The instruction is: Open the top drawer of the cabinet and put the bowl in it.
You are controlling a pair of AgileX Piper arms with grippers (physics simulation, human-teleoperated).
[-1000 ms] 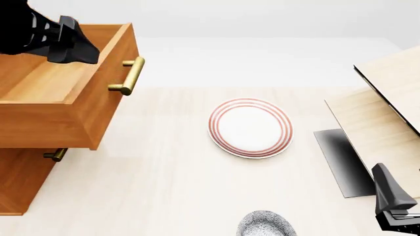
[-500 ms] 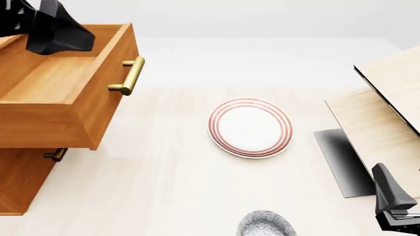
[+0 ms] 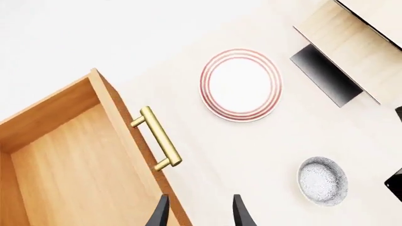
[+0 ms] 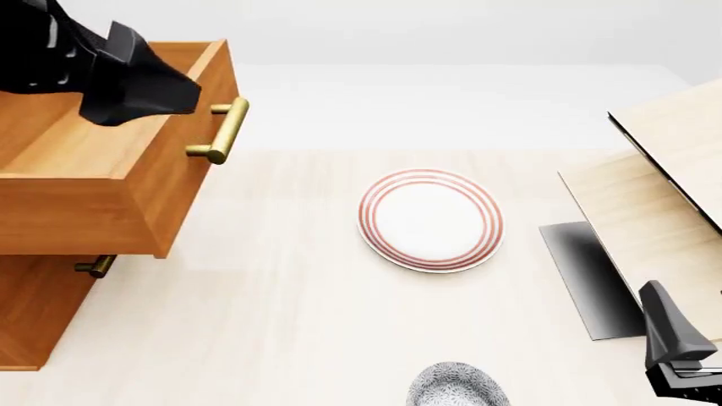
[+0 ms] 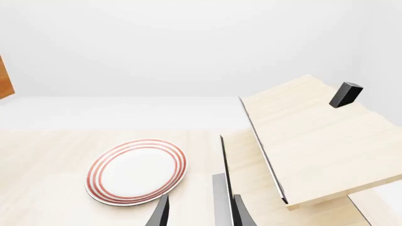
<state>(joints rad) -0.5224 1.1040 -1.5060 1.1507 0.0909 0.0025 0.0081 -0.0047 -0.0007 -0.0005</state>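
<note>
The cabinet (image 4: 34,313) stands at the table's left edge, and its top drawer (image 4: 101,144) is pulled out with nothing inside. The drawer's brass handle (image 4: 222,131) faces right. My left gripper (image 4: 169,89) hovers above the drawer's front part, open and holding nothing. In the left wrist view the left gripper (image 3: 199,214) sits over the front wall of the top drawer (image 3: 69,165), near the handle (image 3: 160,139). The speckled bowl (image 4: 457,389) rests at the table's near edge, also seen as the bowl (image 3: 321,181). My right gripper (image 4: 665,321) waits at the near right, open and apart from the bowl.
A white plate with red rings (image 4: 429,220) lies mid-table. A pale wooden structure (image 4: 665,211) with a dark panel fills the right side. A lower drawer's handle (image 4: 96,266) shows under the open drawer. A small dark block (image 5: 345,94) sits on the pale wood.
The left gripper first rose and drew back to the left, then came forward and right over the drawer's front. Drawer, bowl, plate and right arm have not moved.
</note>
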